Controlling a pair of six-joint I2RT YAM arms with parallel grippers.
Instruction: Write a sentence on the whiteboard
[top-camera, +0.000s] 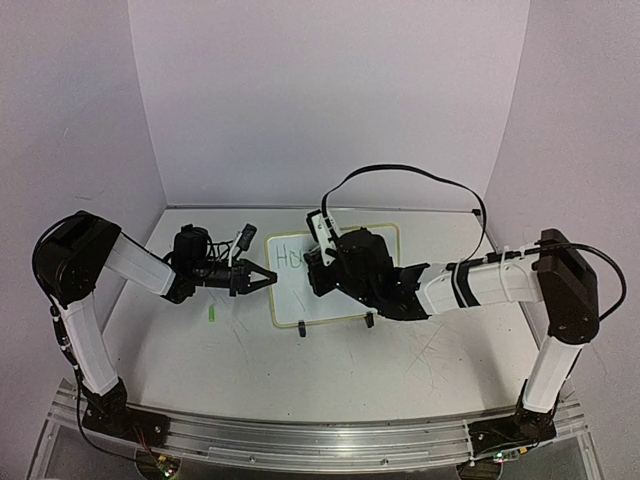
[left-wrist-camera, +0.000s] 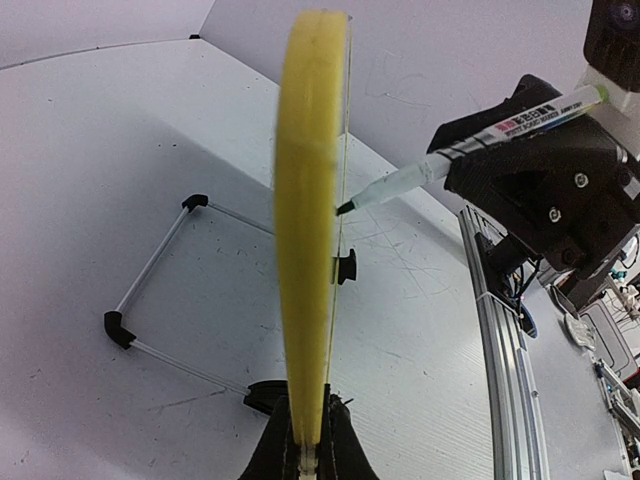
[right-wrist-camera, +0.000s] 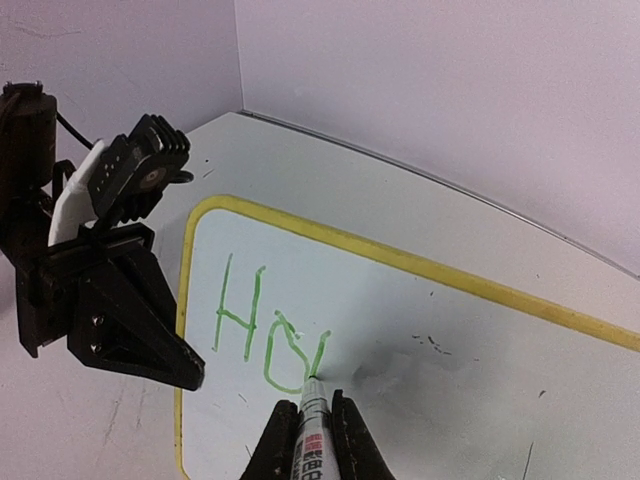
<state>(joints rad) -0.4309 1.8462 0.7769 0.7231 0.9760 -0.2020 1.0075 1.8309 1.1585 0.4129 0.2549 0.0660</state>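
Note:
The whiteboard (top-camera: 296, 296) stands tilted on two black clip feet mid-table. It carries the sentence's first green strokes (right-wrist-camera: 265, 325), "Ho" and one more stroke. My left gripper (top-camera: 262, 278) is shut on the board's left yellow rim (left-wrist-camera: 310, 200), seen edge-on in the left wrist view; its fingers (left-wrist-camera: 340, 455) pinch the rim. My right gripper (right-wrist-camera: 312, 425) is shut on a white marker (right-wrist-camera: 313, 440) with its green tip touching the board at the last stroke. The marker also shows in the left wrist view (left-wrist-camera: 470, 150). The right arm (top-camera: 370, 270) hides the board's right part.
A small green object (top-camera: 212, 314) lies on the table left of the board. The board's wire stand (left-wrist-camera: 150, 300) stretches behind it. The aluminium rail (top-camera: 320, 440) runs along the near edge. Walls close the back and sides.

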